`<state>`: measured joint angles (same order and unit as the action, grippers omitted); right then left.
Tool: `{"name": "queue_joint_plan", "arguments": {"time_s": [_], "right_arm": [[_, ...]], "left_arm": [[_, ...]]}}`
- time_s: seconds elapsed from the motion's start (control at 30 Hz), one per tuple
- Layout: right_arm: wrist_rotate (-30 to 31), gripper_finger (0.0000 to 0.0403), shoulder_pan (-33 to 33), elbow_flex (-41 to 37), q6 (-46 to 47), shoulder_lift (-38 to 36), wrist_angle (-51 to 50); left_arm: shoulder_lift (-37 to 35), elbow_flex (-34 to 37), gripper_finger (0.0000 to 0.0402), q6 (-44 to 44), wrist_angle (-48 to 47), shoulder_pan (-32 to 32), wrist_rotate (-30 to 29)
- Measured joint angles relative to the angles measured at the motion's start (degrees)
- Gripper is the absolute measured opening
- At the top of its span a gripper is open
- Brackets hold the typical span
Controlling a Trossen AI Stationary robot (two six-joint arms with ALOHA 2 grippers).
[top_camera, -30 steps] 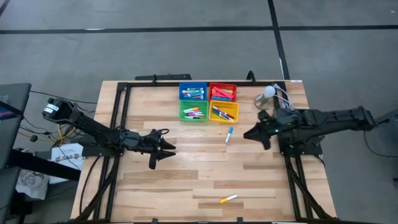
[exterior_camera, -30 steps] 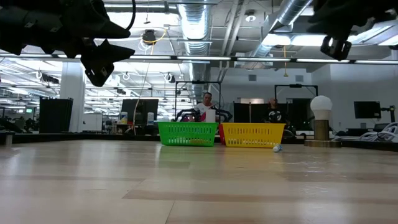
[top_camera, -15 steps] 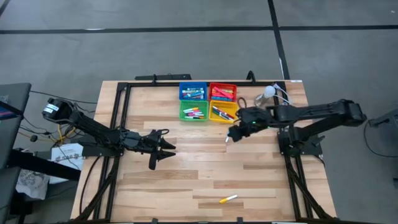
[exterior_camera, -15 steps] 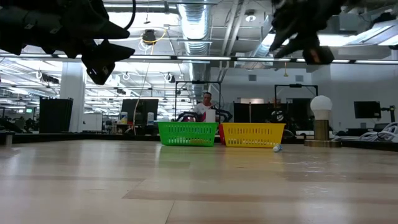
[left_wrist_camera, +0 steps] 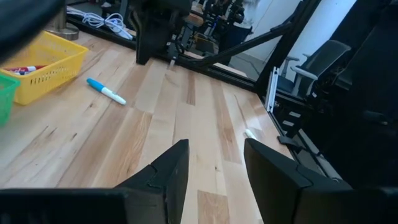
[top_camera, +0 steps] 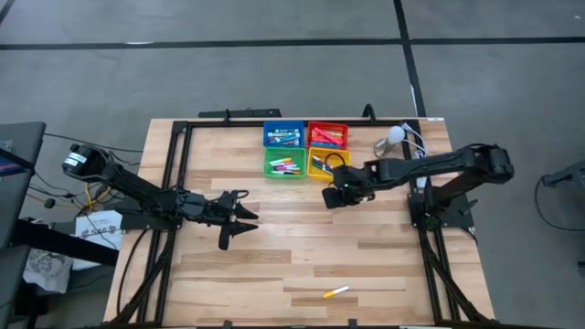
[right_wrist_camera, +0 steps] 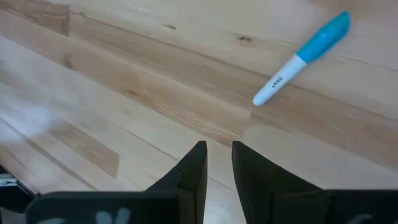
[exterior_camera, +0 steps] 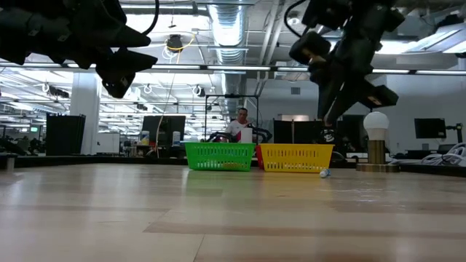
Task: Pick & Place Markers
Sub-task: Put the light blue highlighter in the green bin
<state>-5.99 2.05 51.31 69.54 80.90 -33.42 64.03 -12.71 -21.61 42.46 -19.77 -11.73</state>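
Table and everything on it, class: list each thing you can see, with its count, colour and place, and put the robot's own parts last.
Trays: four; blue, red, green, yellow; square block at the far edge, markers inside.
Blue marker: one, blue cap, white barrel; loose beside the yellow tray, under the right gripper.
Yellow marker: one; near edge.
Lamp: one, white globe; far right corner.
Left gripper: open, empty, over the table's left.
Right gripper: narrowly parted, empty, above the blue marker.
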Motion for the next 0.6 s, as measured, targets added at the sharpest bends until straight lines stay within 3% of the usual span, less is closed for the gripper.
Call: {"name": "queue_joint_plan", "arguments": {"time_s": [0.2, 0.6], "right_arm": [[-4.6, 0.0066, 1.3, 0.0, -0.3, 3.6, 2.3], [-4.0, 0.0101, 2.1, 0.0, 2.1, 5.3, -0.2]], "left_arm": [[0.0, 0.0, 0.0154, 1.5, 0.0, 0.0, 0.0], [0.0, 0.0, 0.0154, 3.0, -0.4, 0.0, 0.1]]}}
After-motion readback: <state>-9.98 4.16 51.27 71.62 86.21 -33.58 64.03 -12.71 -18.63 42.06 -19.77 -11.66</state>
